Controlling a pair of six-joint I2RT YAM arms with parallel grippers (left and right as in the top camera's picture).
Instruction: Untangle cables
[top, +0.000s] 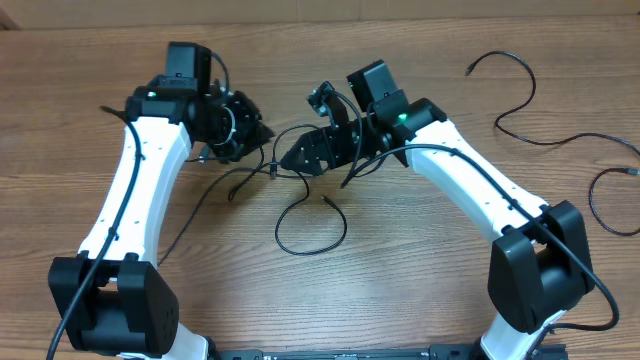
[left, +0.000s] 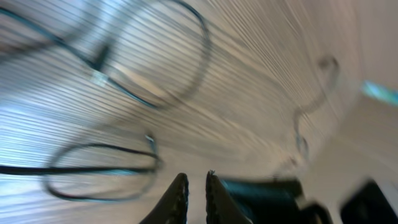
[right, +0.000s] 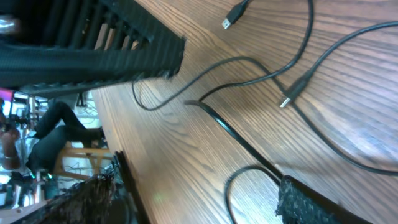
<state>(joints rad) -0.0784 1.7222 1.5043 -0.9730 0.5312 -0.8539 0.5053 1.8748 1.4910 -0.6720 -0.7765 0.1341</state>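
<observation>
Cables (top: 272, 165): lying tangled at mid-counter (top: 400, 300), between both grippers, one loop trailing toward the robot. Two more lying loose, well apart to the right.
Right gripper (right: 231, 118): hanging over the tangle, jaws standing wide, a strand running between them; judging this the nearer arm.
Left gripper (left: 196, 199): hovering just beside, nearly closed, gripping nothing visible.

I am seeing black cables (right: 239, 140) on a brown wood-grain table (top: 400, 300), my arms (top: 135, 190) showing white with black joints.
</observation>
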